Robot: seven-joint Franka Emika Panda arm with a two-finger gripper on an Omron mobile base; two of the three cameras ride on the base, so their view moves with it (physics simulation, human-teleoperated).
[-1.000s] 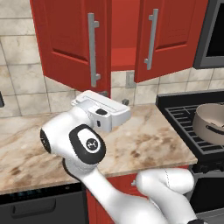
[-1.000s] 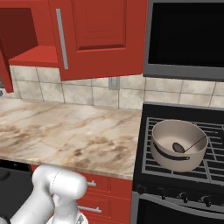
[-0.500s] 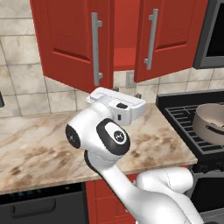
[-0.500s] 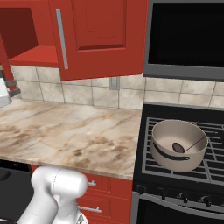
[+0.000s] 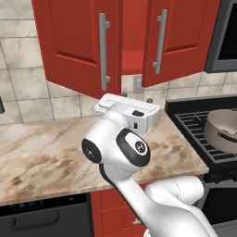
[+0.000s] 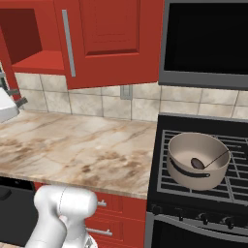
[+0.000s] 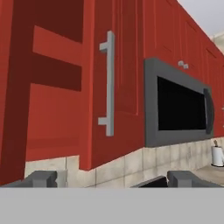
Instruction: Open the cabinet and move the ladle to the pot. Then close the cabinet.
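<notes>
The red cabinet hangs above the counter with its left door swung open. Its right door stands partly open, and the bare shelf shows inside. On the stove sits the grey pot, which also appears as the pot at the right edge. The dark ladle lies inside it, handle leaning on the rim. My gripper is open and holds nothing. It hovers under the cabinet near the backsplash, gripper, facing the right door's silver handle.
A marble counter runs left of the black stove. A dark microwave hangs above the stove. Red drawers sit under the counter. A wall outlet is on the tiled backsplash.
My arm has swung to the right below the cabinet, and the hand has come in at the left edge of the right base view. The jaws stayed open. Pot and ladle have not moved.
</notes>
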